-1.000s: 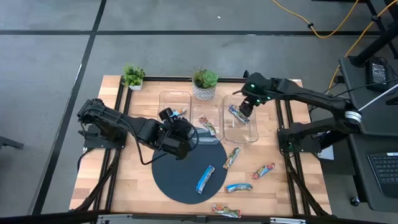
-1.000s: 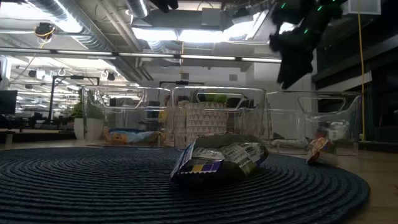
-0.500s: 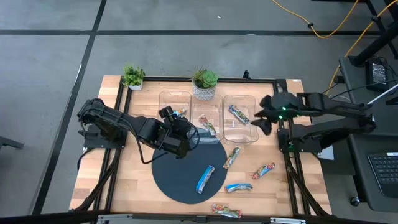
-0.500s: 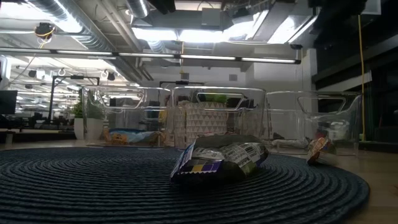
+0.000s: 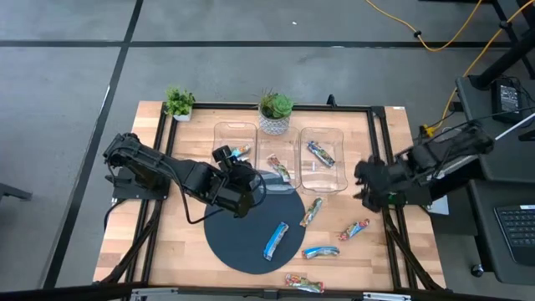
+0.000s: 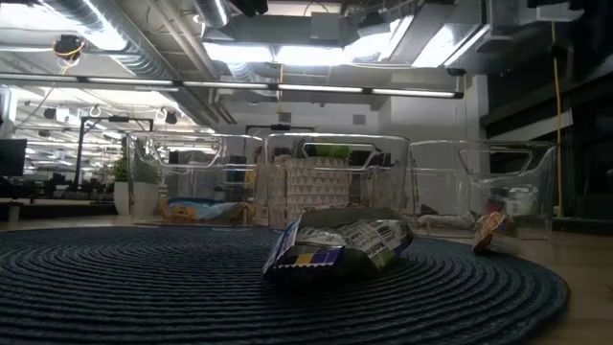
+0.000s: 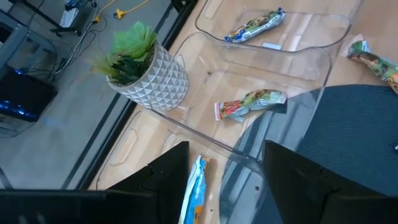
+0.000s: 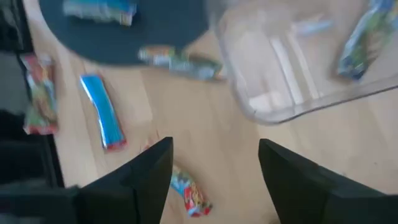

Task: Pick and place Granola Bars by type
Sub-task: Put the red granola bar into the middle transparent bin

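Observation:
Three clear bins stand side by side. The left bin (image 5: pixel 235 140) holds a light blue bar (image 7: pixel 196 194), the middle bin (image 5: pixel 278 159) an orange-red bar (image 7: pixel 250 103), and the right bin (image 5: pixel 323 159) a multicoloured bar (image 5: pixel 320 153). A blue bar (image 5: pixel 276 241) lies on the round dark mat (image 5: pixel 242 242). Several more bars lie on the wood, among them a blue one (image 8: pixel 102 118) and one beside the mat (image 5: pixel 311 211). My left gripper (image 7: pixel 227 180) hangs open above the left bin's near end. My right gripper (image 8: pixel 214 174) hangs open and empty over the table's right edge.
Two potted plants (image 5: pixel 274 110) (image 5: pixel 178 103) stand at the table's far edge, behind the bins. A black frame rail (image 5: pixel 380 159) runs along the table's right side under my right arm. Bare wood (image 5: pixel 184 242) lies left of the mat.
My right gripper has swung away from above the right bin toward the table's right edge and somewhat nearer, turning as it went; it has left the low view. The multicoloured bar stays lying in the right bin.

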